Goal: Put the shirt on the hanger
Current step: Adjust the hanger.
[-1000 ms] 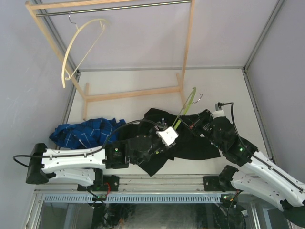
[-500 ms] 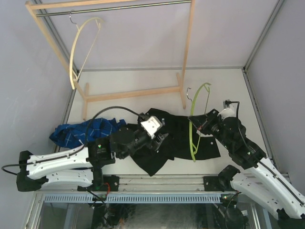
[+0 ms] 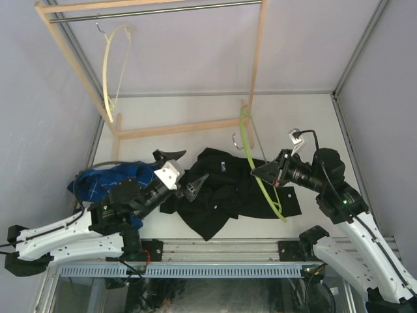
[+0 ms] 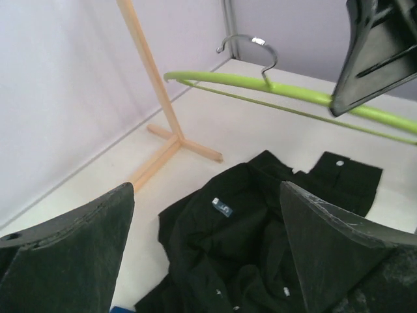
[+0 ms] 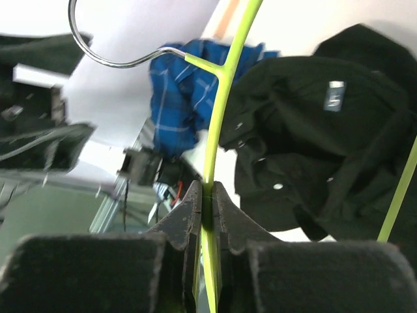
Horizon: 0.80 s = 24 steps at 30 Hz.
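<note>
Currently: shirt (image 3: 218,195), black, crumpled heap on table (image 3: 306,124), near-centre; collar label (image 3: 223,167) faces up, far side. Hanger (image 3: 257,176), lime, aloft over shirt's right part; long axis far-to-near, hook aimed left. Right gripper (image 3: 264,171) clamped on hanger arm. Left gripper (image 3: 182,171) spread wide, empty, beside shirt's left edge. Advice: pinch collar by label, lift open, feed hanger's end inside.

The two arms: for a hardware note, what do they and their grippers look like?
The left arm and right arm have white shells, black joints. The left gripper and right gripper are black, with wedge-shaped fingers. A black cable loops from the right wrist.
</note>
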Available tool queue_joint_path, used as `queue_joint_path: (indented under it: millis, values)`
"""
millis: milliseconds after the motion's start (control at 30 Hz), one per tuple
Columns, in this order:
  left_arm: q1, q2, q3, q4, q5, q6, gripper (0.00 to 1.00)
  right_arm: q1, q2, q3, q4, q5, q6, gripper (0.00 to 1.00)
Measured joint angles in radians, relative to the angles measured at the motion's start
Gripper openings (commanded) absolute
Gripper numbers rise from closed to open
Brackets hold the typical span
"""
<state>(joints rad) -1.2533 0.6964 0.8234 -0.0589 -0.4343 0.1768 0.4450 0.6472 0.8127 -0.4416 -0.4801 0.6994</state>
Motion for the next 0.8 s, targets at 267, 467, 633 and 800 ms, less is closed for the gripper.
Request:
queue_joint_path:
  millis: [267, 467, 633, 800]
  values:
    - [0.000, -0.129, -0.195, 0.110, 0.008, 0.382, 0.96, 0.002, 0.022, 0.022, 0.003, -0.275, -0.061, 0.00]
    - [0.000, -0.125, -0.241, 0.177, 0.029, 0.657, 0.88, 0.077, 0.044, 0.023, 0.026, -0.337, -0.061, 0.00]
    - [0.000, -0.067, -0.241, 0.222, 0.073, 0.777, 0.75, 0.192, 0.089, 0.051, 0.036, -0.345, -0.074, 0.00]
    - [0.000, -0.032, -0.241, 0.229, 0.118, 0.829, 0.58, 0.270, 0.102, 0.062, 0.041, -0.346, -0.090, 0.00]
